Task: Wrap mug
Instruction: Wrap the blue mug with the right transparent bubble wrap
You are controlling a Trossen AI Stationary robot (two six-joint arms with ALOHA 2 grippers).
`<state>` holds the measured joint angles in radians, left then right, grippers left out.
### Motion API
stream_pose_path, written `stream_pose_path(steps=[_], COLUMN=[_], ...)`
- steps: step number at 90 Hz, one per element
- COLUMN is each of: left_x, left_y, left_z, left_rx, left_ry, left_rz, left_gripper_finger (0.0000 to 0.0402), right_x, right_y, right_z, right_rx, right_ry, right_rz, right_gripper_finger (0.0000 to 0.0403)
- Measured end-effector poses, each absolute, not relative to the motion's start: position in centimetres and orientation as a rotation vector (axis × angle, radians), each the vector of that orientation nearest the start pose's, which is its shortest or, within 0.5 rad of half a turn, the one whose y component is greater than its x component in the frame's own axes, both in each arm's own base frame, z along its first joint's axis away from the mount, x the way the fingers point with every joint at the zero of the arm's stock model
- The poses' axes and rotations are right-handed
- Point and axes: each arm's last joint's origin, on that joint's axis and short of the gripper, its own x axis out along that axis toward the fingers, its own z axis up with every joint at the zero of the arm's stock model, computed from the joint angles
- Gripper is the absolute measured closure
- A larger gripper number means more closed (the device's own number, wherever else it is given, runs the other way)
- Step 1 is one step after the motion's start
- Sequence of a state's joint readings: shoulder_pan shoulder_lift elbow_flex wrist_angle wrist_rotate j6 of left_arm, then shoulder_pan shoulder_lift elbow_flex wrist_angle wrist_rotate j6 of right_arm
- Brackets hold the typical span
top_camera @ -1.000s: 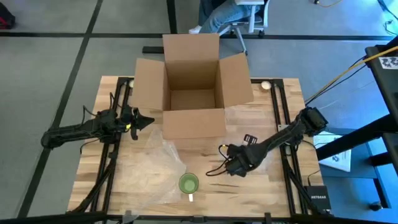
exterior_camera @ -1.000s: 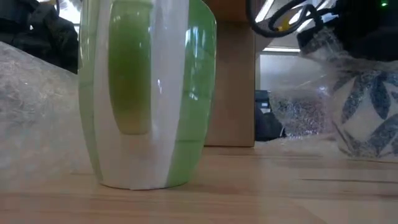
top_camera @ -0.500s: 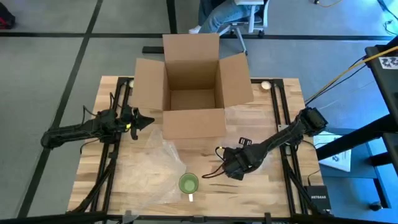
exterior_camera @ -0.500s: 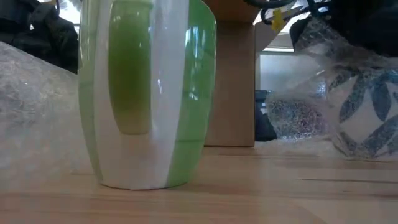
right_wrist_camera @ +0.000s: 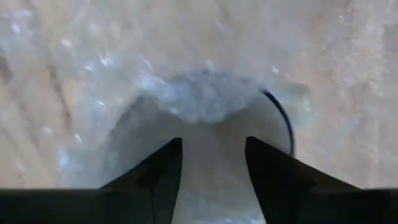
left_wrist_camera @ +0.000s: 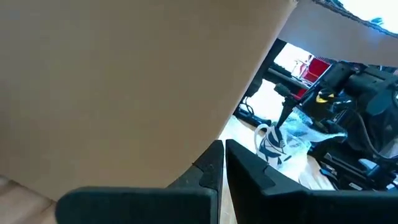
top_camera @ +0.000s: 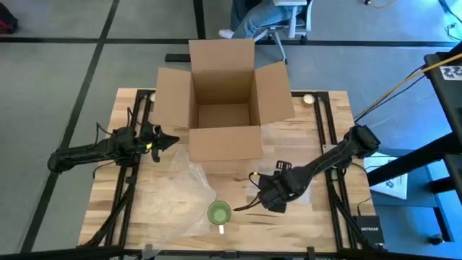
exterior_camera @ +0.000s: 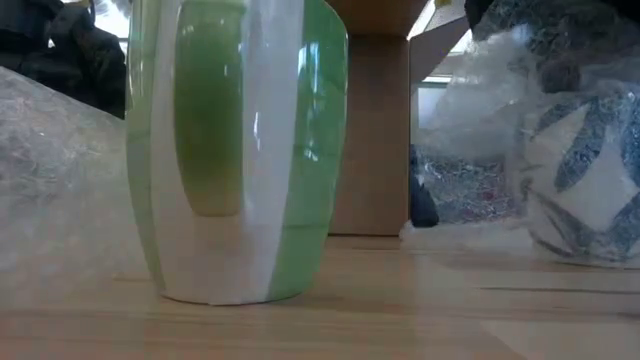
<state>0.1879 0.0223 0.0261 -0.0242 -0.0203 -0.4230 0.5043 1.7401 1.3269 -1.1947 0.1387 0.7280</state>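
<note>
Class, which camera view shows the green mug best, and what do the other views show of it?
The low view shows the green mug best: it stands close to the camera, upright on the table, with its green handle facing the lens. The high view shows only its small round rim from above, beside the bubble wrap. Neither wrist view shows it.

The low view cuts off the green mug (exterior_camera: 240,150) at its top. Bubble wrap (exterior_camera: 520,130) blurs the blue-patterned mug (exterior_camera: 585,180), and the right pincer (top_camera: 260,196) covers it from above.
</note>
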Motion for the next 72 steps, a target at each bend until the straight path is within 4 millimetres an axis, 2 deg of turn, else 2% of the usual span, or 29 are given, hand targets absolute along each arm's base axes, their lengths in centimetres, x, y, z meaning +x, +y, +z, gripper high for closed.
stream_pose_path(steps=[16,46,57,64,72], left_x=[9.6,9.6,9.6,9.6,9.6], left_y=[1.8,1.8,1.8,1.9,1.8], left_z=[16.9,16.9,16.9,16.9,16.9], left_rx=[-0.423,-0.42,-0.42,-0.42,-0.42], left_ry=[-0.029,-0.03,-0.03,-0.03,-0.029], left_rz=[0.184,0.195,0.198,0.198,0.198], left_gripper_finger=[0.0402,0.0402,0.0402,0.0402,0.0402], right_x=[26.9,24.2,24.6,25.5,26.5], right_y=[14.4,12.9,13.1,13.4,13.8], right_z=[23.2,28.6,30.0,30.0,28.6], right_rx=[0.079,0.264,0.313,0.287,0.274], right_ry=[1.497,1.334,1.171,1.081,1.052], right_rz=[-0.273,-0.248,-0.178,-0.118,-0.07], right_gripper_finger=[0.0239,0.0239,0.0239,0.024,0.0247])
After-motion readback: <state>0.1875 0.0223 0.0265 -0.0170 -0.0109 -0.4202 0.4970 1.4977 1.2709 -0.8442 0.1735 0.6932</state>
